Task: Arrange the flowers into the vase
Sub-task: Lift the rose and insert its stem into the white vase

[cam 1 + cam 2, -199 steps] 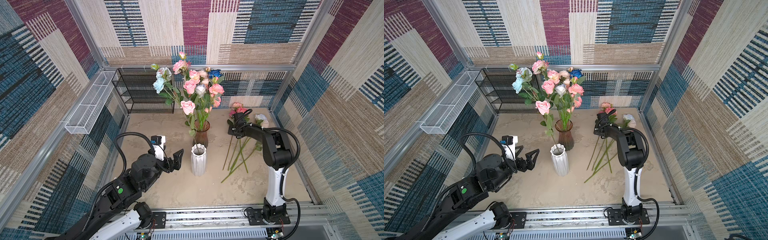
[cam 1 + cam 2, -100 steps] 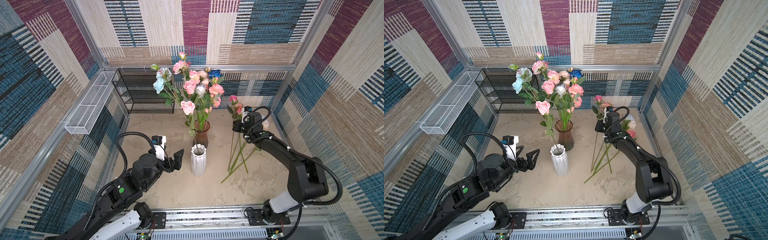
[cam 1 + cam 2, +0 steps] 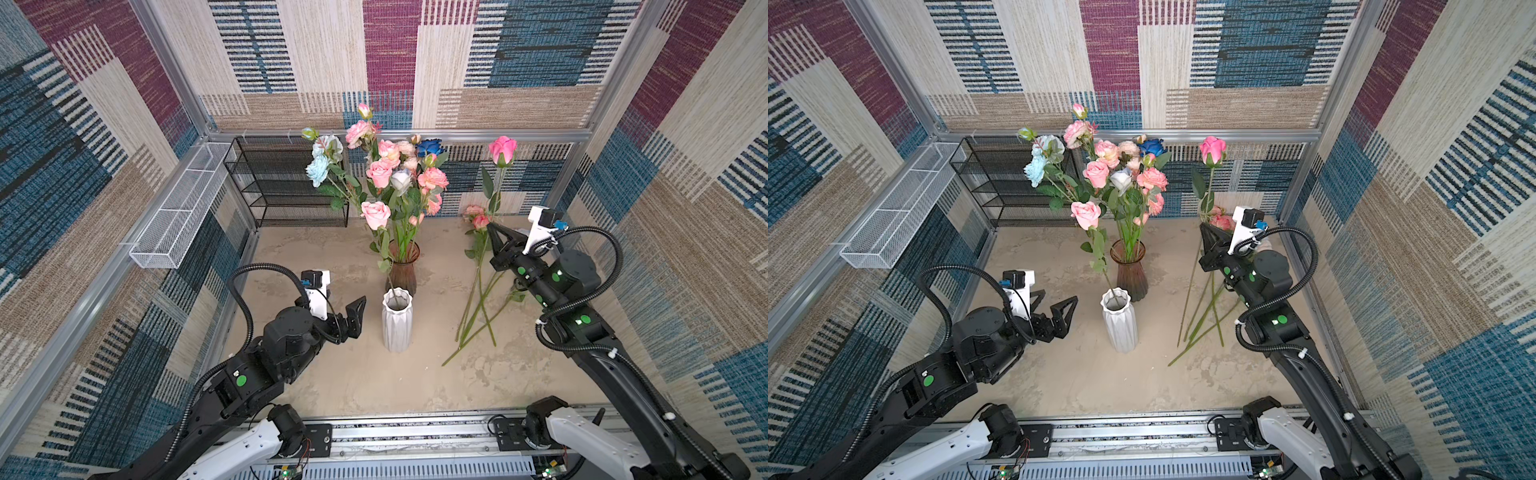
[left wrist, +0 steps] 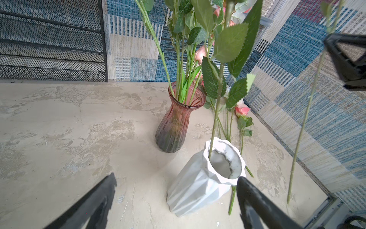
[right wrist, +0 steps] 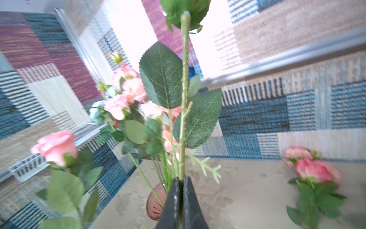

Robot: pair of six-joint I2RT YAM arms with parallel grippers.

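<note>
**Held rose: slip, snag risk**

Right fingers (image 5: 172, 202) pinch a pink rose (image 3: 502, 150) upright by its thin stem (small purchase); it may pivot or slip. Left fingers (image 3: 1064, 311) stand wide, empty, beside the white vase (image 3: 397, 320). Leaves could snag the bouquet (image 3: 390, 174) in the glass vase (image 3: 401, 268) and tip it. Spare stems (image 3: 478, 299) lie on the tabletop (image 3: 332, 374).

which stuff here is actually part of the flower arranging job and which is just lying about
Job: pink rose gripped by the right end effector; loose flowers on the table; glass vase with its bouquet; white vase holding a lone bloom.
Lying about: black mesh rack; white wire basket.
</note>
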